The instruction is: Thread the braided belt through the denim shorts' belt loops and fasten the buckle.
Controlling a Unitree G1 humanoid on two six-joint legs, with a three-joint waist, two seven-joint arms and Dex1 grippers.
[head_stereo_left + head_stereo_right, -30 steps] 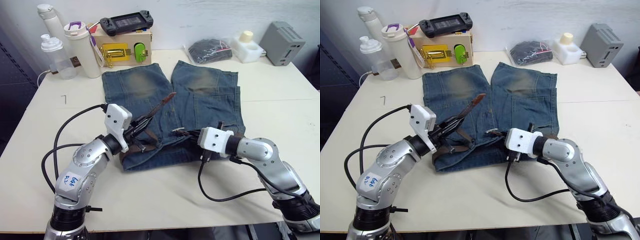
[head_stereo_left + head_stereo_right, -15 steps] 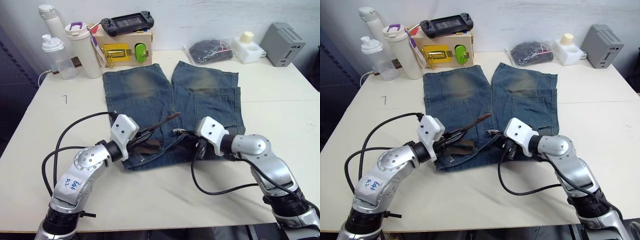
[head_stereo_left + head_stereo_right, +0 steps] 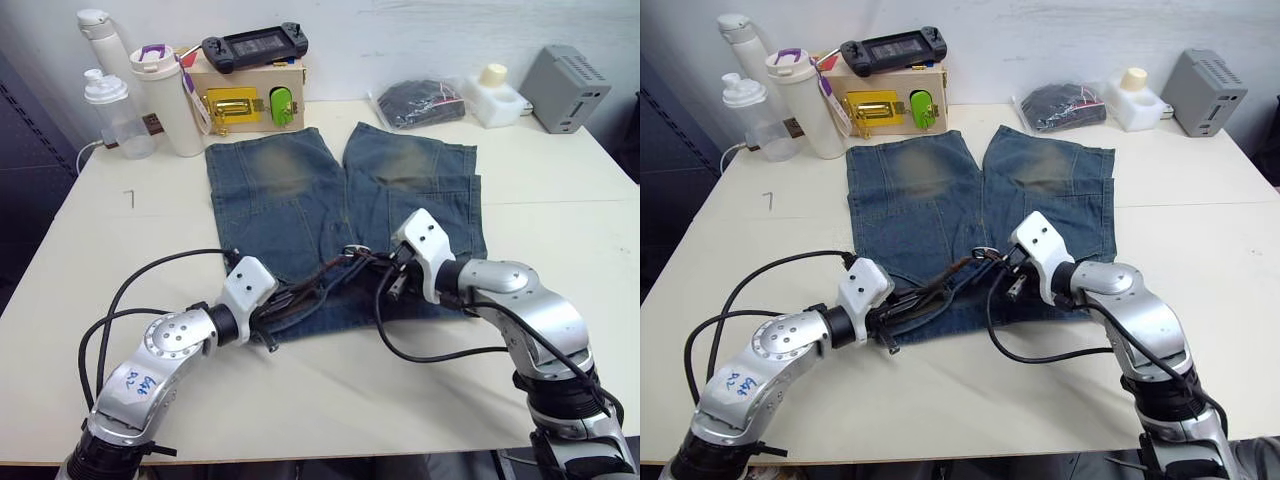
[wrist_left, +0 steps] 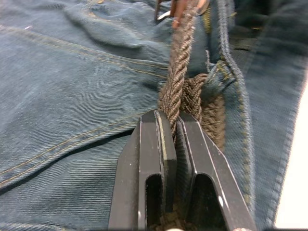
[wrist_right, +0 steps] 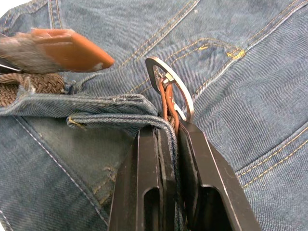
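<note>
- The faded blue denim shorts (image 3: 340, 200) lie flat on the pale table (image 3: 560, 230), legs pointing to the far side and waistband toward the near edge.
- The dark brown braided belt (image 4: 179, 62) runs along that waistband, passing under a narrow denim belt loop (image 4: 222, 79).
- The left gripper (image 4: 174, 126) sits at the waistband's left end, its black fingers pinched shut on the braided strap.
- The right gripper (image 5: 169, 129) is near the waistband's middle, its jaws closed on the belt's end just behind the silver-grey metal buckle (image 5: 169, 84), with a fold of waistband between them too.
- The belt's smooth brown leather tip (image 5: 72, 48) hangs close to the buckle, not touching it.
- Handwriting on a white sticker (image 3: 140, 367) on the left arm is too small to read.
</note>
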